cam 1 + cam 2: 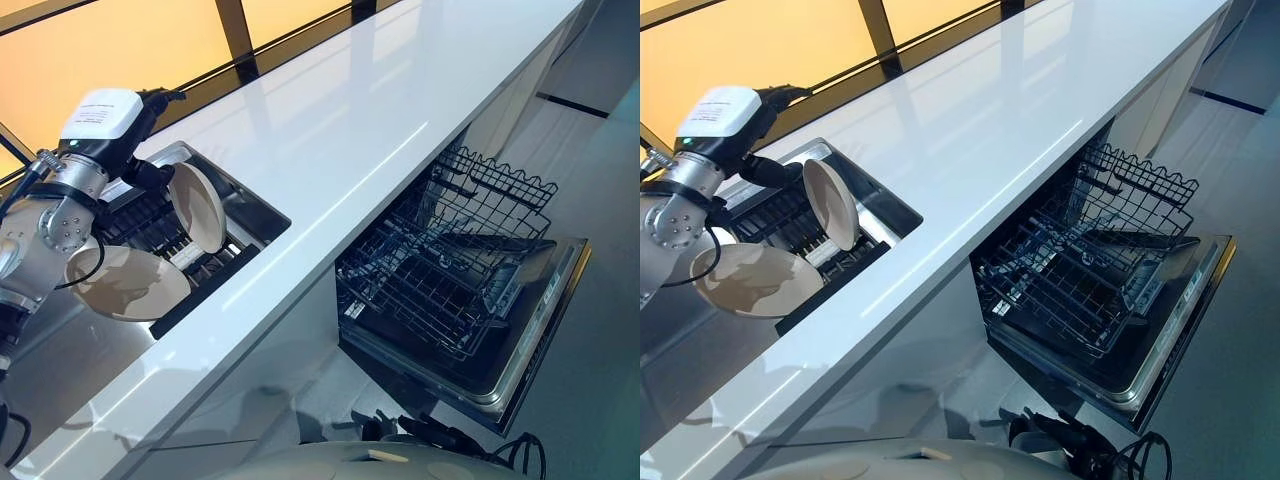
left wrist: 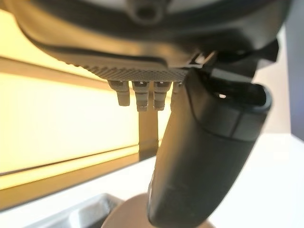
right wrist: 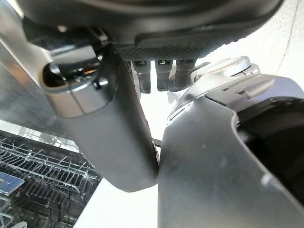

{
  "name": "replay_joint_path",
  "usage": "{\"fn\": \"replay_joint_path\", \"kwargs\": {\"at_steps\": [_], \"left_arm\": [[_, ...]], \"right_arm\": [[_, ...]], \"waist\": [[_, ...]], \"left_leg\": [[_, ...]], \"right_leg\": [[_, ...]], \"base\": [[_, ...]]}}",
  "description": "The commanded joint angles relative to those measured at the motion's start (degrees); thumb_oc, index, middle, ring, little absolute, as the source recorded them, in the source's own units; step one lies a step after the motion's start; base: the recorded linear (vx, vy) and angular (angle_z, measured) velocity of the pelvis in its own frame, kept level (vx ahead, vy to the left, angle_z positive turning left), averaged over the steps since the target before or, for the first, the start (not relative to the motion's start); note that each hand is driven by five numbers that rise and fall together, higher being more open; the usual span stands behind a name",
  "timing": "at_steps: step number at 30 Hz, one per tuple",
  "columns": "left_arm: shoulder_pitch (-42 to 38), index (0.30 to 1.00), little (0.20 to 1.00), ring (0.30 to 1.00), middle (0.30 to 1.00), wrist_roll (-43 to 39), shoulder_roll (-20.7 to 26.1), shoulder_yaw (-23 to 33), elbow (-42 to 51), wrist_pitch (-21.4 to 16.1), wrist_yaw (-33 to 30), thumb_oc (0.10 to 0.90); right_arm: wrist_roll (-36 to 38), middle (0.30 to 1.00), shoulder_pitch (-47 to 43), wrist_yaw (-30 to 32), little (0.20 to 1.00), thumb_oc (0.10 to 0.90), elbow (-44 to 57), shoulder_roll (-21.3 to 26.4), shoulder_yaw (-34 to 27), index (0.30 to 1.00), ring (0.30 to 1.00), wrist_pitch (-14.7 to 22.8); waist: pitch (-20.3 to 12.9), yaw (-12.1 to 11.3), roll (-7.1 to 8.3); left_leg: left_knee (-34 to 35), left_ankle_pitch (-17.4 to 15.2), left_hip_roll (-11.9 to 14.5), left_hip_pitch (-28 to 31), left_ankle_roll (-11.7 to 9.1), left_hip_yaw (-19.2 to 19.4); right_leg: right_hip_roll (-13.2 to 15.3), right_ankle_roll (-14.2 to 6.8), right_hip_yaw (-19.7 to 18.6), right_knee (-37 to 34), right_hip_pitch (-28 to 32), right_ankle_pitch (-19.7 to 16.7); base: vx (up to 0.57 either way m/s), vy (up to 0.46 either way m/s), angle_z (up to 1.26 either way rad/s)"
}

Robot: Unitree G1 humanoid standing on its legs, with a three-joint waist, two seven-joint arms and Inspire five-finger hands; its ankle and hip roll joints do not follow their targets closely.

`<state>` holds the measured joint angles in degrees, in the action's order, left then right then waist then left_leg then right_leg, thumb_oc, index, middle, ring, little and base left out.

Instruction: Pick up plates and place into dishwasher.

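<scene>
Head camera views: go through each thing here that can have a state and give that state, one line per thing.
Dishwasher door: open, folded down.
Lower dishwasher rack: pulled out over the door, no plates in it.
Upright plate: standing on edge in the sink rack, not pinched by the left hand.
Second plate: lying tilted at the sink's near edge, not held.
Sink dish rack: sitting in the sink.
Right hand: fingers relaxed, holding nothing.
</scene>
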<state>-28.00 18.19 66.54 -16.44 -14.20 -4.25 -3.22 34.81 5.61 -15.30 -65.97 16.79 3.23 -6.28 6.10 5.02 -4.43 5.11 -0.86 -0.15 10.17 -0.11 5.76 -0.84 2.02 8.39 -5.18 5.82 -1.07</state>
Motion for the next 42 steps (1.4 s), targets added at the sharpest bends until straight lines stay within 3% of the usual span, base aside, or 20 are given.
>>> {"fn": "replay_joint_path", "kwargs": {"at_steps": [1,7,10,13,19,23,29,36,42], "left_arm": [[-10.97,0.900,0.900,0.900,0.900,2.04,5.02,2.72,-3.18,0.98,-0.06,0.800],[-14.61,0.900,0.900,0.900,0.900,9.17,5.62,-2.61,-5.34,1.70,11.49,0.800],[-16.51,0.900,0.900,0.900,0.900,10.85,6.12,-4.68,-5.83,1.04,12.99,0.800],[-19.68,0.900,0.900,0.900,0.900,11.08,6.99,-7.37,-6.16,0.21,12.73,0.800],[-24.81,0.900,0.900,0.900,0.900,13.66,7.17,-12.78,-7.90,-3.40,4.98,0.800],[-27.39,0.900,0.900,0.900,0.900,17.46,6.33,-16.43,-10.08,-3.12,-0.06,0.800],[-28.93,0.900,0.900,0.900,0.900,19.08,4.91,-19.01,-13.19,0.04,-2.05,0.800],[-29.61,0.900,0.900,0.900,0.900,22.35,3.92,-21.36,-14.39,-0.81,0.33,0.800],[-30.52,0.900,0.900,0.900,0.900,26.16,3.05,-23.29,-15.12,-0.35,9.05,0.800]], "right_arm": [[1.20,0.900,0.33,0.20,0.900,0.800,1.79,1.15,-0.03,0.900,0.900,-0.54],[1.52,0.900,-0.10,1.02,0.900,0.800,2.78,1.17,-0.36,0.900,0.900,-1.19],[1.56,0.900,-0.19,1.30,0.900,0.800,3.20,1.28,-0.34,0.900,0.900,-1.45],[1.82,0.900,-0.47,1.45,0.900,0.800,3.36,1.33,-0.44,0.900,0.900,-1.58],[3.38,0.900,-1.05,1.80,0.900,0.800,3.48,1.32,0.04,0.900,0.900,-1.46],[3.75,0.900,-1.49,1.81,0.900,0.800,2.95,1.30,0.17,0.900,0.900,-1.45],[3.86,0.900,-1.41,1.90,0.900,0.800,2.75,1.09,0.43,0.900,0.900,-1.59],[3.57,0.900,-1.43,2.05,0.900,0.800,2.75,1.15,0.08,0.900,0.900,-1.48],[3.43,0.900,-1.93,2.32,0.900,0.800,2.96,1.34,0.21,0.900,0.900,-1.76]], "waist": [[-1.40,0.80,-1.15],[-0.89,1.22,-1.55],[-0.76,1.35,-1.75],[-0.74,1.46,-1.94],[-0.64,1.89,-2.03],[-0.55,2.50,-2.16],[-0.34,3.34,-2.21],[-0.02,3.91,-2.43],[0.18,3.83,-2.51]], "left_leg": [[-0.79,-3.72,-4.17,-2.51,2.25,2.59],[-0.77,-3.91,-4.56,-2.63,2.80,2.99],[-0.62,-3.92,-4.67,-2.68,2.90,3.03],[-0.48,-3.97,-4.83,-2.76,3.04,3.15],[-0.18,-4.01,-4.97,-2.97,3.28,3.52],[-0.11,-4.11,-4.98,-3.04,3.42,4.24],[-0.11,-4.31,-5.01,-3.24,3.64,5.71],[-0.11,-4.49,-5.01,-3.05,3.78,6.67],[-0.24,-4.58,-5.10,-3.15,3.88,6.61]], "right_leg": [[-0.09,-6.93,-0.19,5.88,-1.81,6.61],[0.17,-7.78,-0.90,6.53,-2.74,6.14],[0.22,-7.96,-1.02,6.67,-3.00,6.03],[0.28,-8.20,-1.22,6.79,-3.32,5.87],[0.40,-8.71,-2.01,7.51,-4.29,5.54],[0.60,-9.14,-2.61,8.23,-5.02,5.41],[0.87,-9.68,-3.40,8.83,-6.09,5.02],[1.00,-10.00,-3.82,9.43,-6.66,4.97],[1.00,-10.08,-4.07,9.45,-6.81,4.94]], "base": [[0.02,0.033,-0.08],[0.01,0.035,-0.05],[0.00,0.021,-0.03],[0.01,0.032,-0.07],[0.00,0.022,-0.05],[0.01,0.038,-0.05],[0.00,0.030,-0.13],[0.00,0.016,-0.08],[0.00,0.000,0.00]]}}
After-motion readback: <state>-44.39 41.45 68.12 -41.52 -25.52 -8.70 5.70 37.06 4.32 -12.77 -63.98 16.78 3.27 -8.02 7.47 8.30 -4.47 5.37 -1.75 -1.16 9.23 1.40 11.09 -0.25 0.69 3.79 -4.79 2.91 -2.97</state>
